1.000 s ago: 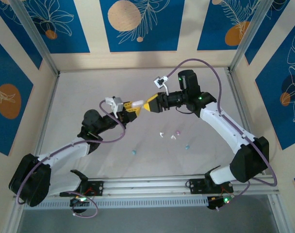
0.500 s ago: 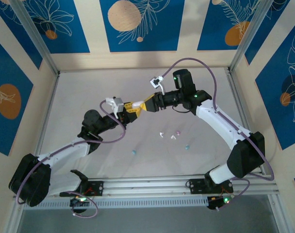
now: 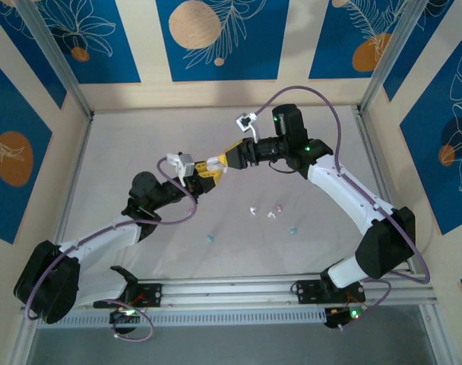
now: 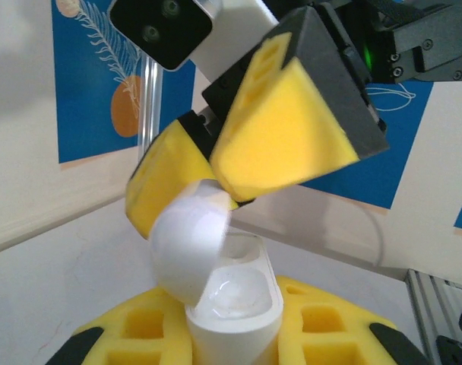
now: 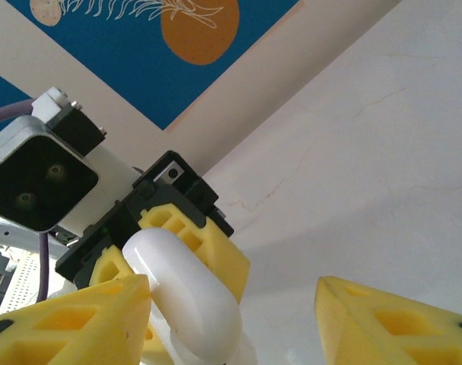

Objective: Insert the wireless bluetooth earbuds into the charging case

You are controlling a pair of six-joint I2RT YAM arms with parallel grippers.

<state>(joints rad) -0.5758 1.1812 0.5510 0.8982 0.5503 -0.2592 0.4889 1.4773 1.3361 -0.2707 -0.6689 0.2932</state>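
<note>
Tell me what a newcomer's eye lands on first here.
Above mid-table, the left gripper and right gripper meet tip to tip. The left is shut on a white charging case whose lid is flipped up, and the right is open, its yellow fingers either side of that lid. Next come the tiny earbuds, white, pink and teal, scattered loose on the table nearer the arm bases.

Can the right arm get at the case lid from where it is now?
Likely yes: the right end effector sits at the raised lid of the charging case gripped by the left end effector, with nothing between.
</note>
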